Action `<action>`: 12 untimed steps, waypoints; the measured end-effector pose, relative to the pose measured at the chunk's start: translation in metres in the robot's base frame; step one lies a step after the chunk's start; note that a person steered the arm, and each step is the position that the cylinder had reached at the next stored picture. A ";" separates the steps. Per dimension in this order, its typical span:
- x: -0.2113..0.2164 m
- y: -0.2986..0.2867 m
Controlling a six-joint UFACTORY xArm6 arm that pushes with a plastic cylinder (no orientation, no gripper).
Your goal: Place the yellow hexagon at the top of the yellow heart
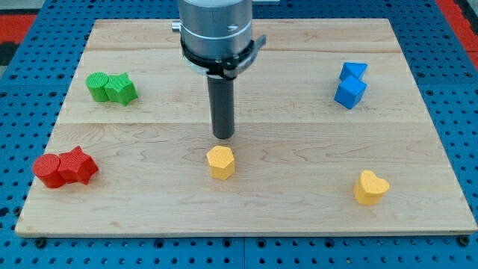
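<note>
Near right: yellow heart (370, 187) on the board (299, 217). Near centre: yellow hexagon (220, 161), well left of it. Just beyond: my tip (223, 136), a bare rod with no jaws, holding nothing, apart from the hexagon.

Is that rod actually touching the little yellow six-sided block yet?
Apparently not. My tip sits just above the yellow hexagon in the view, with a strip of bare board between them.
</note>
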State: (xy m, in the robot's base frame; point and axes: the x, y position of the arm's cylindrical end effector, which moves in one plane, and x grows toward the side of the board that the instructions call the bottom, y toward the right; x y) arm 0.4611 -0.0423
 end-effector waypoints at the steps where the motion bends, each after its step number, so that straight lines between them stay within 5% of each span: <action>1: 0.037 -0.017; 2: 0.066 0.065; 4: 0.122 0.003; 6: 0.096 0.091; 10: 0.084 0.077; 11: 0.085 0.150; 12: 0.087 0.161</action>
